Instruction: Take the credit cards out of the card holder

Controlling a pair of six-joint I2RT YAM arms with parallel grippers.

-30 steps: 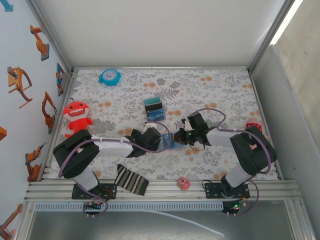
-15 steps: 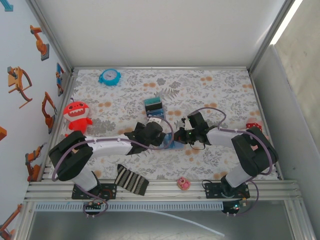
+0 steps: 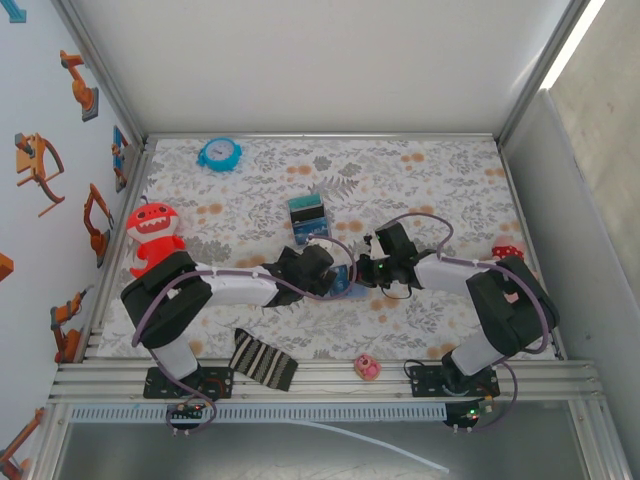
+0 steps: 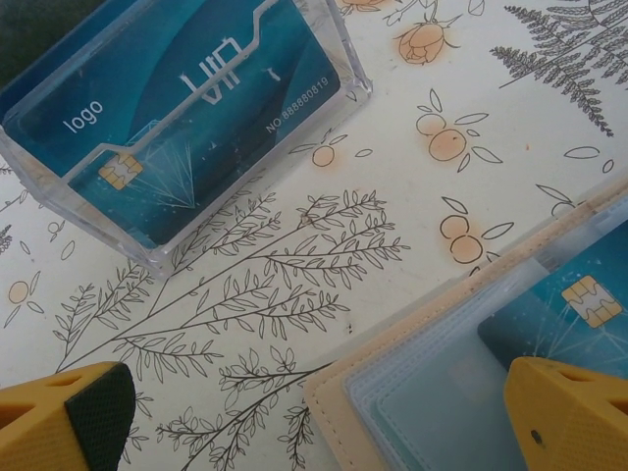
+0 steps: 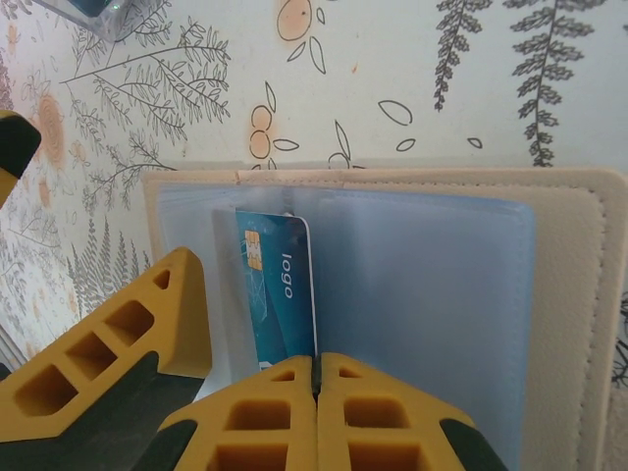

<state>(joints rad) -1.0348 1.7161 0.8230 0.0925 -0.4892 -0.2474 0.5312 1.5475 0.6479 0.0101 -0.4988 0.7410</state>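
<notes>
The card holder (image 5: 422, 285) lies open on the table (image 3: 430, 180), a card (image 5: 280, 294) tucked in one pocket. A card stand (image 4: 177, 128) sits just behind it.

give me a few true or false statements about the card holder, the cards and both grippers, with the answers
1. The card holder lies open on the table. True.
2. Its pockets are all empty. False: a blue card sits in one.
3. The left gripper is shut. False: its jaws stand wide open.
4. The right gripper is shut. True.
5. The clear stand holds a red card. False: the stand's card is blue.
</notes>
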